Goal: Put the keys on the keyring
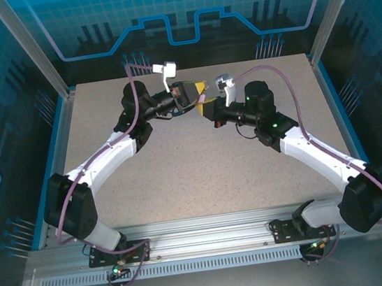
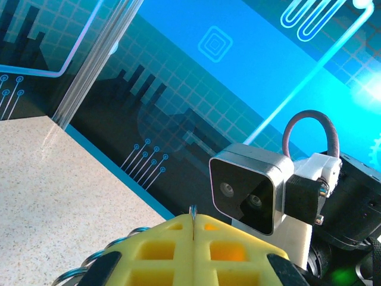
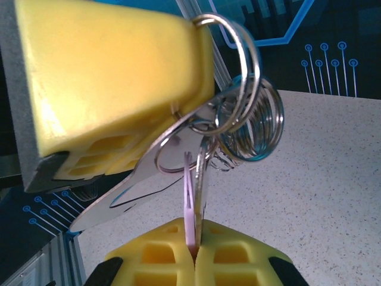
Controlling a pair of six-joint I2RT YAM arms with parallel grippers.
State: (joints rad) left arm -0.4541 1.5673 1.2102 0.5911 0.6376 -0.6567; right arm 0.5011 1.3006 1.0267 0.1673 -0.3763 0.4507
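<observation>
Both grippers meet in the air over the back middle of the table. My left gripper (image 1: 197,91) (image 2: 194,221) is shut on the keyring, whose thin wire edge (image 2: 193,211) pokes out between the yellow fingertips. In the right wrist view the keyring (image 3: 241,107) is a cluster of silvery split rings hanging off the left gripper's yellow fingers (image 3: 107,77). My right gripper (image 1: 209,107) (image 3: 195,237) is shut on a key (image 3: 190,205) with a pale lilac head and a metal part beside it, held upright just under the rings and touching them.
A flat silvery metal piece (image 3: 119,196) hangs from the rings toward the lower left. The right wrist camera (image 2: 250,193) sits close in front of the left fingers. The speckled table (image 1: 201,170) lies below, and blue walls (image 1: 180,3) enclose it.
</observation>
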